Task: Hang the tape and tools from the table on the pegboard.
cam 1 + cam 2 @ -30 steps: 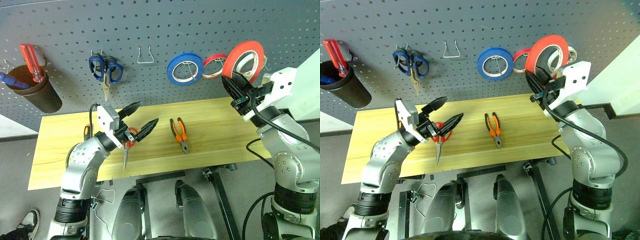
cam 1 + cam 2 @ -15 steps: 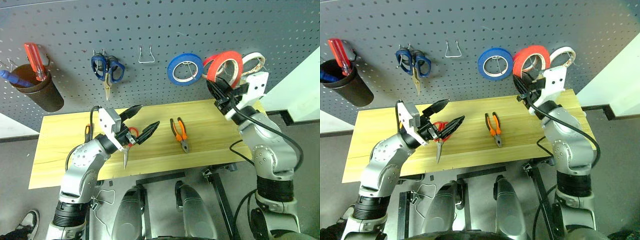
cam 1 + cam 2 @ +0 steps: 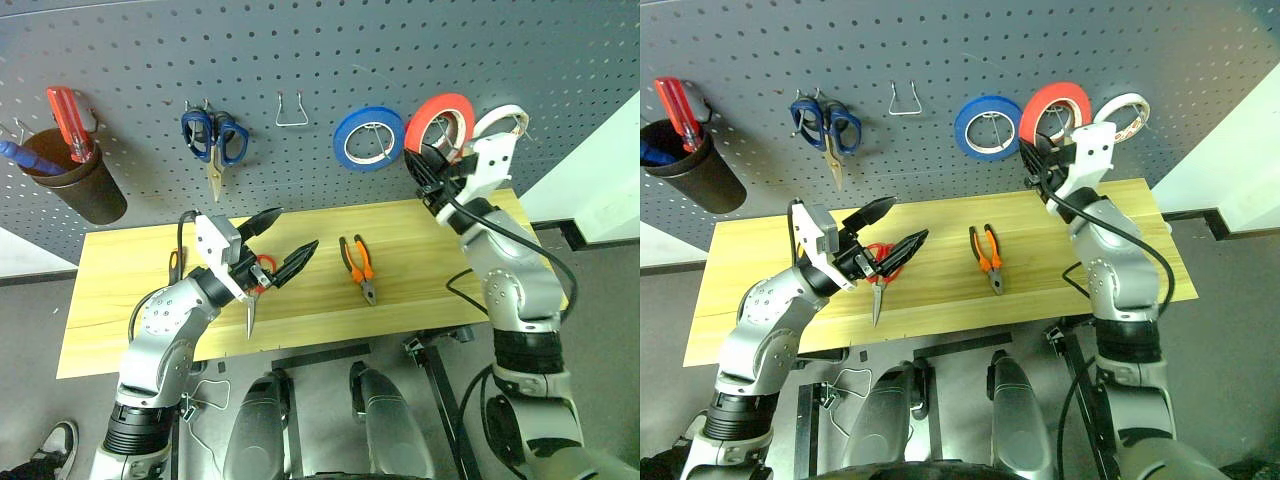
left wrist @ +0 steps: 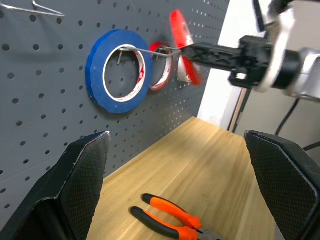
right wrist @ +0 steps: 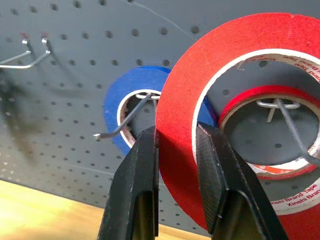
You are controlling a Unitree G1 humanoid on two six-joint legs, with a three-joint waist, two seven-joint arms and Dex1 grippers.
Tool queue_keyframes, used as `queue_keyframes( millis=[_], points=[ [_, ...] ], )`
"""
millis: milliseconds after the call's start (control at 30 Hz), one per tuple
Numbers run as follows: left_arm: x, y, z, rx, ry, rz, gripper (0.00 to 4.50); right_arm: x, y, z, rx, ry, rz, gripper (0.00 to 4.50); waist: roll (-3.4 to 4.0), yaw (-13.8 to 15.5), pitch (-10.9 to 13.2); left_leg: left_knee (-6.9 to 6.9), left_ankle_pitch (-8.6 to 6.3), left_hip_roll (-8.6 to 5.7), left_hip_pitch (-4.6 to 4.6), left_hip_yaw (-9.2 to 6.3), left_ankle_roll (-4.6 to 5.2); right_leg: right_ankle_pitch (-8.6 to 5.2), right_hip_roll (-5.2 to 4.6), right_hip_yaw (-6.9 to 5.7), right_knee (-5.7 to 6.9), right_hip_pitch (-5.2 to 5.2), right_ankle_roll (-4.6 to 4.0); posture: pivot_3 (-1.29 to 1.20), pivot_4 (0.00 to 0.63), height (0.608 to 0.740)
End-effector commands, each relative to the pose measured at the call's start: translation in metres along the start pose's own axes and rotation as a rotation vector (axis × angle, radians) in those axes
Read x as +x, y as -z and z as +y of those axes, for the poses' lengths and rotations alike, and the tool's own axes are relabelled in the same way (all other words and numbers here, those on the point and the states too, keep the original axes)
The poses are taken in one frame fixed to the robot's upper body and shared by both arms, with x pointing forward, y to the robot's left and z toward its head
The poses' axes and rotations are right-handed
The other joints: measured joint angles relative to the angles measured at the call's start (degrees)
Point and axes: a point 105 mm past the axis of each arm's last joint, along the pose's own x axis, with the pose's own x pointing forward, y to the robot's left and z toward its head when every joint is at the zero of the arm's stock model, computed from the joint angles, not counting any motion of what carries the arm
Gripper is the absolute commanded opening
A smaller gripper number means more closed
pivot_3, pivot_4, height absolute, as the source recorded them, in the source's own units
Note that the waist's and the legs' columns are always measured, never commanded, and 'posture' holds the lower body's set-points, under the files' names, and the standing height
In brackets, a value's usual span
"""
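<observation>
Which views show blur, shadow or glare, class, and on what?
Left wrist view: the red tape is smeared with motion blur, while the blue roll beside it stays crisp. Right wrist view: the empty wire hook casts a soft dark shadow across the pegboard. Left eye view: lighting is even, with no strong glare on the table.

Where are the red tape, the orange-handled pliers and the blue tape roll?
red tape (image 5: 180,115): right wrist view, outer band.
orange-handled pliers (image 3: 362,263): left eye view, handle.
blue tape roll (image 4: 100,70): left wrist view, blue rim.
</observation>
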Motion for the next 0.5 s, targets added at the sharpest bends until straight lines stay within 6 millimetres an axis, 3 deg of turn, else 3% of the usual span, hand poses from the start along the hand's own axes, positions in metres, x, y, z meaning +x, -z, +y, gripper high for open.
queue_keyframes(
  millis=[33,433,500],
  points=[
    [0.001,-0.012,-0.003,0.027,0.008,-0.039,4.50,0.009,-0.012,0.006,-0.028,-0.025,-0.061,0.68,0.00,0.1,0.0,0.00,0.00,0.00,0.00,0.00,0.00,0.00,0.00,0.00,0.01,0.00,0.00,0.09,0.260,0.716],
    [0.000,-0.011,-0.003,0.027,-0.006,-0.039,4.50,0.019,-0.012,0.002,-0.048,0.026,-0.048,0.68,0.00,0.1,0.0,0.02,0.00,-0.01,-0.01,0.01,0.00,0.01,-0.02,0.00,0.06,-0.02,0.01,0.09,0.260,0.716],
    [0.000,-0.011,-0.003,0.027,-0.006,-0.039,4.50,0.019,-0.012,0.001,-0.042,0.030,-0.050,1.39,0.00,0.1,0.0,0.02,0.00,-0.01,-0.01,0.02,0.00,0.01,-0.03,0.00,0.06,-0.01,0.01,0.09,0.260,0.716]
  ],
)
